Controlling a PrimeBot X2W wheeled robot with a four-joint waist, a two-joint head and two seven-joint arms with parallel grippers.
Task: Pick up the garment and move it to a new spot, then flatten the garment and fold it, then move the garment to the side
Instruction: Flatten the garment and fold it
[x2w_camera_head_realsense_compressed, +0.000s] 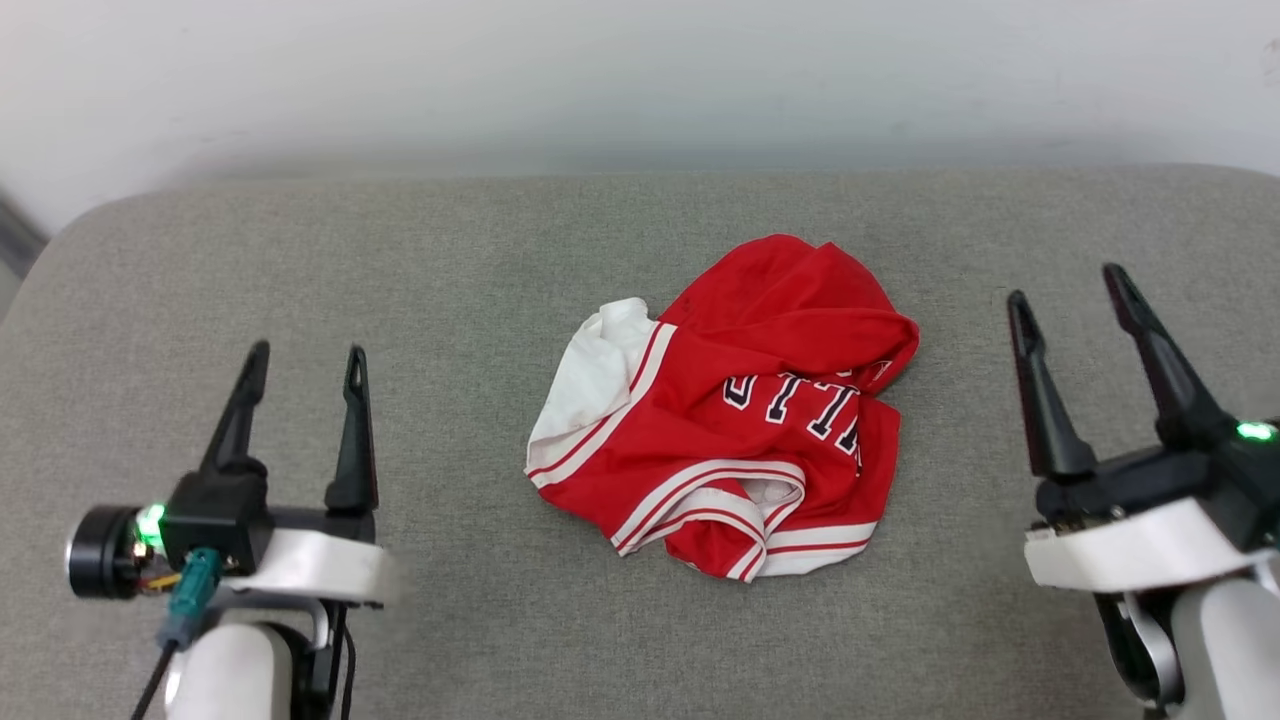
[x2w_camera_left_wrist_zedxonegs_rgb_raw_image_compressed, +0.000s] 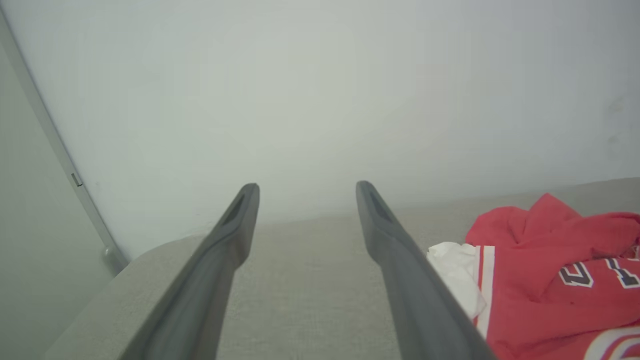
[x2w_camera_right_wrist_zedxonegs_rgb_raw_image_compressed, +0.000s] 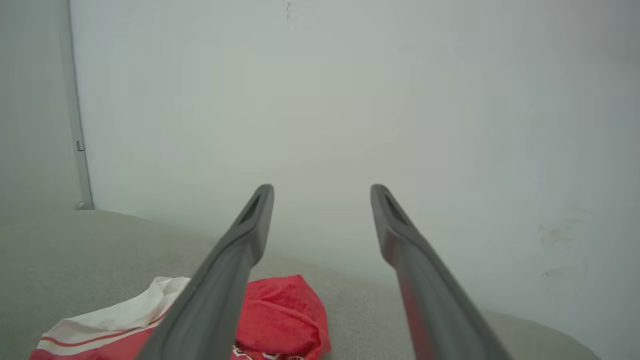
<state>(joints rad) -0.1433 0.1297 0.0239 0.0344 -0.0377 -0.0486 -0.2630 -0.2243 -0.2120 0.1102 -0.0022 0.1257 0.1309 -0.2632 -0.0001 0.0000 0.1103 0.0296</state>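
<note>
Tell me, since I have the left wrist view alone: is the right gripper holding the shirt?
Observer: No. The right gripper is open, off to the right of the garment, not touching it.
Operator: Is the garment flat?
Observer: No. It lies crumpled in one heap on the grey cushion, striped trim nearest the robot.
Operator: Does my left gripper touch it?
Observer: No. The left gripper stands well to its left, with bare cushion between.

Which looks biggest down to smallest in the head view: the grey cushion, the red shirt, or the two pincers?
1. grey cushion
2. red shirt
3. right pincer and left pincer: about alike; the right looks slightly bigger, perhaps just nearer the camera.
</note>
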